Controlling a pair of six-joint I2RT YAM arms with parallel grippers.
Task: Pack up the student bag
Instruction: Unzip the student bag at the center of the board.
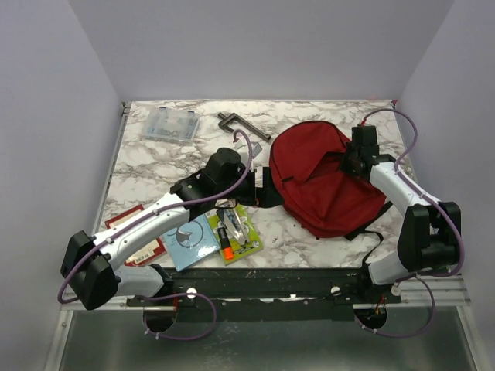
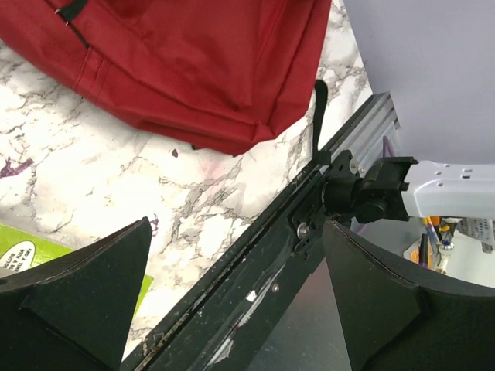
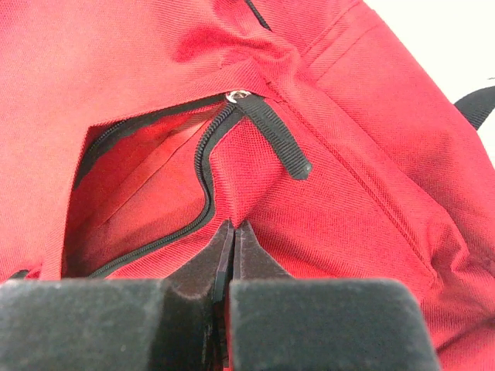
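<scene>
The student bag (image 1: 325,185), a big red backpack, lies on the right half of the marble table. In the right wrist view its zip opening (image 3: 139,178) gapes, with the black zip pull (image 3: 271,127) hanging beside it. My right gripper (image 3: 234,228) is shut, pinching a fold of the student bag's red fabric (image 3: 348,201) just below that zip; from above, the right gripper (image 1: 352,158) sits over the bag's upper right side. My left gripper (image 2: 236,301) is open and holds nothing, hovering left of the bag (image 2: 193,69) above the middle of the table. From above, the left gripper (image 1: 257,182) is just left of the bag.
A clear plastic box (image 1: 170,125) and a dark metal tool (image 1: 242,125) lie at the back. A blue booklet (image 1: 193,241), a green pack (image 1: 240,232) with an orange marker and a red-edged item (image 1: 128,224) lie near the left arm. The black front rail (image 2: 309,209) borders the table.
</scene>
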